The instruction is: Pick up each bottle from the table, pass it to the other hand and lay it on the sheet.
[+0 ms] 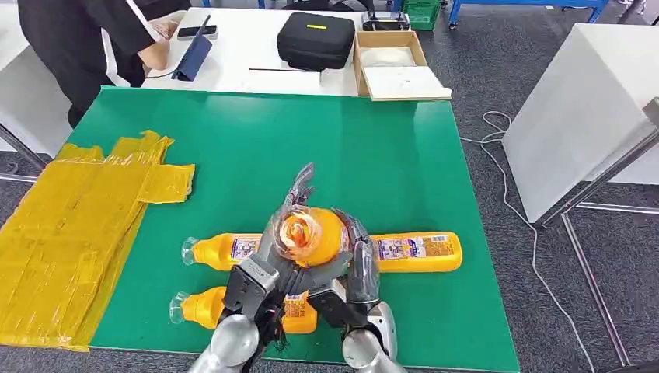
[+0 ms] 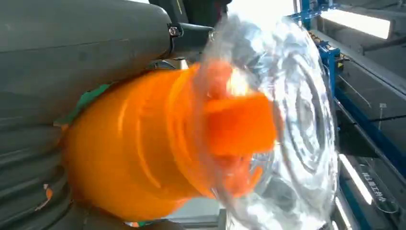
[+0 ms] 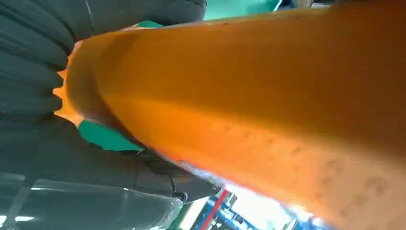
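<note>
While both the left hand [image 1: 268, 268] and right hand [image 1: 359, 264] clasp one orange bottle [image 1: 311, 233] upright above the green mat [image 1: 388, 155], near two lying bottles, a premature left release risks dropping it short of the yellow sheet [image 1: 70, 233].

The held bottle [image 1: 311, 235] is glossy orange plastic under a clear, shiny cap [image 2: 287, 120]. The sheet [image 1: 70, 233] is crinkled, glossy yellow film. The tabletop [image 1: 388, 155] is glossy green. The left hand [image 1: 268, 268] has a ribbed grey cover.
</note>
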`<state>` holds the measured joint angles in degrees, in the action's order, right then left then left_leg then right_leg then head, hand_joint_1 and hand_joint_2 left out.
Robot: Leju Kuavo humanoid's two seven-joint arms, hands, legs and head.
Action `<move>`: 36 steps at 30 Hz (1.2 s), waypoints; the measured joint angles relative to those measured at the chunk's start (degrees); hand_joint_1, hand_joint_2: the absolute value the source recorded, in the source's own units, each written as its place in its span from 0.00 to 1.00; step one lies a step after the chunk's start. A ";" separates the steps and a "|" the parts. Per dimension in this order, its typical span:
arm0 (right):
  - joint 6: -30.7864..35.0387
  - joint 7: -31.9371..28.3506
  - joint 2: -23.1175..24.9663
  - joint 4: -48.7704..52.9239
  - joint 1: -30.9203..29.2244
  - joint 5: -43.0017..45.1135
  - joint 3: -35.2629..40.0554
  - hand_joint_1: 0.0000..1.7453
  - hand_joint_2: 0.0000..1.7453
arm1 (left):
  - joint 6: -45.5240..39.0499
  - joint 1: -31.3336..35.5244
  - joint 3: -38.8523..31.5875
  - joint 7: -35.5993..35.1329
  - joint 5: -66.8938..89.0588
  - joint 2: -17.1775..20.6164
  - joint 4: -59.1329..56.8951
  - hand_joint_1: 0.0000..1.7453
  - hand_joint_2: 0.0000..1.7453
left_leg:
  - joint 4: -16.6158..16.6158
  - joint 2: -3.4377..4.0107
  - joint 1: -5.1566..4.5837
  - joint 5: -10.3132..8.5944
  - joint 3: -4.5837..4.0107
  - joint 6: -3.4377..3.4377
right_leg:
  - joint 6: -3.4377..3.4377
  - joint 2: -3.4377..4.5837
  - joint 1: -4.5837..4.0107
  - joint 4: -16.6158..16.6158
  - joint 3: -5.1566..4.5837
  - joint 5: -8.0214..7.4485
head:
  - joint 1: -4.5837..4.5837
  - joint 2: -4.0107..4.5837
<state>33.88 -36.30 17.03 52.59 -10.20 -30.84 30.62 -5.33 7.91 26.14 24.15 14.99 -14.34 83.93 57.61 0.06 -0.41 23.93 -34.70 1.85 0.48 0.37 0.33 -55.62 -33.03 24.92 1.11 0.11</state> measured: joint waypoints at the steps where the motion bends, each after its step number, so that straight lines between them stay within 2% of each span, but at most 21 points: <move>1: 0.37 -0.18 0.00 -0.09 -0.18 0.72 0.37 1.00 1.00 | 0.04 0.27 0.02 0.00 -0.24 -0.09 -0.22 0.00 1.00 | 0.00 0.00 0.00 0.00 0.00 0.00 | 0.00 0.00 0.00 0.00 0.00 0.00 | 0.00 0.00; 16: 0.16 -3.37 0.00 -0.74 -1.28 9.91 2.14 1.00 1.00 | 1.79 2.52 1.29 1.14 -2.54 -0.63 -1.66 0.00 1.00 | 0.00 0.00 0.00 0.00 0.00 0.00 | 0.00 0.00 0.01 0.00 0.00 0.00 | -0.02 0.00; 36: -1.53 -3.72 -0.04 0.24 -1.48 12.90 1.75 1.00 1.00 | 0.66 3.42 2.01 1.11 -2.38 -0.79 -1.88 0.00 1.00 | 0.00 0.00 0.00 0.00 0.00 0.00 | 0.00 0.00 0.00 0.00 0.00 0.00 | -0.02 0.00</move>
<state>32.35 -40.02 16.98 52.83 -11.69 -17.94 32.37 -4.68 11.33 28.15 25.27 12.61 -15.12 82.05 57.61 0.06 -0.41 23.93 -34.70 1.85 0.48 0.37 0.34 -55.62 -33.03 24.92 1.09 0.11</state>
